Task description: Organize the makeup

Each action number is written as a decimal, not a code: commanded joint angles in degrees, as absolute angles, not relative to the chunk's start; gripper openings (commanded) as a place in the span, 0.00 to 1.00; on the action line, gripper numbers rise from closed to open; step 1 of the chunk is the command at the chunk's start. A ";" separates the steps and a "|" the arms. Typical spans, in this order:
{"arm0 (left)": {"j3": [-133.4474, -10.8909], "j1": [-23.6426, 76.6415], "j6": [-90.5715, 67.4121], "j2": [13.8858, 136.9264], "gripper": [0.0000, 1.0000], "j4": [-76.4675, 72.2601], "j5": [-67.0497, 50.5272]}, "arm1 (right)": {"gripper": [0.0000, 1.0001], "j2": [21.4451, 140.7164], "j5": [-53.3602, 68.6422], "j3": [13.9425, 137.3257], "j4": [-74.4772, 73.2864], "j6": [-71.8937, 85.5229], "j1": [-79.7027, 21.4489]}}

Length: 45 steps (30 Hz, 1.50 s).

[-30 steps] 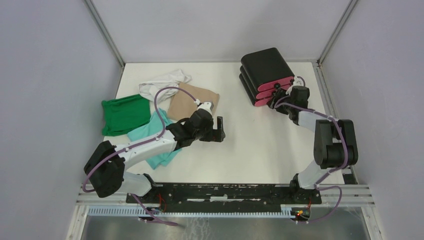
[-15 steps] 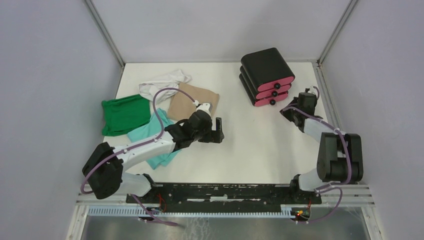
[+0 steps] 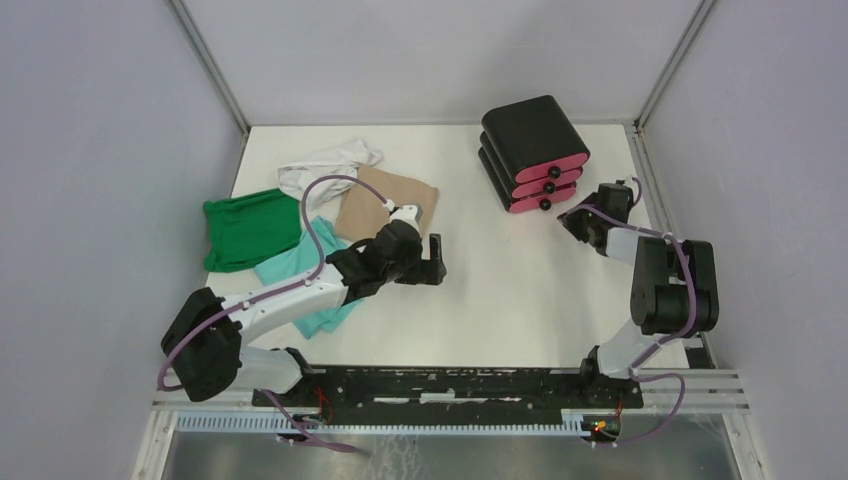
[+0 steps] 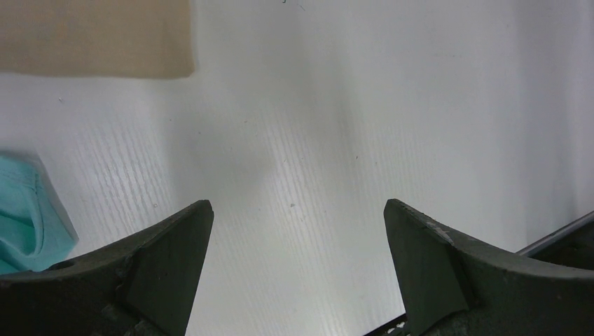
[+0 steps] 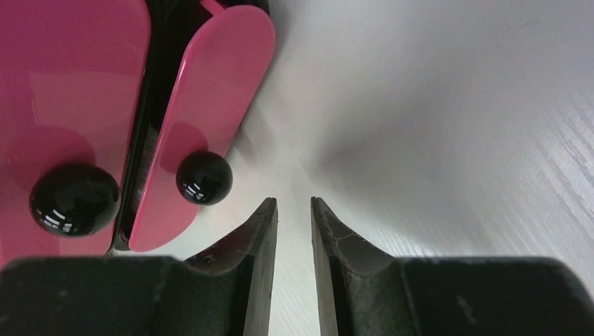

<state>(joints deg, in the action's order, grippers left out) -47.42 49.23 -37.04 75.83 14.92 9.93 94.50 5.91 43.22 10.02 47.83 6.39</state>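
Pink drawer fronts [image 5: 210, 105] of the black box [image 3: 530, 135] sit just beside the right gripper [image 5: 294, 204], whose jaws stand nearly closed with a thin gap, gripping nothing. The left gripper [image 4: 295, 208] hangs over the white table [image 4: 315, 126] near the tan cloth [image 4: 91, 35] and teal cloth [image 4: 28, 217], jaws spread wide, holding nothing. Where the makeup lies cannot be told

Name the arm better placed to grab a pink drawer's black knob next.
Right. The right gripper hangs just beside a glossy black round knob on a pink drawer front; the left gripper hovers wide open over white table.
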 commanded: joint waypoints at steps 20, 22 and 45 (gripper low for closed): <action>-48.88 48.59 -36.17 74.70 0.99 16.16 12.04 | 0.25 105.33 12.16 42.16 34.60 59.44 7.99; -49.14 48.46 -36.12 74.79 0.99 16.31 12.04 | 0.25 106.03 12.31 42.23 36.20 60.08 7.93; -49.38 48.16 -35.30 75.49 0.99 15.86 11.50 | 0.30 110.24 26.04 47.00 44.10 57.73 8.55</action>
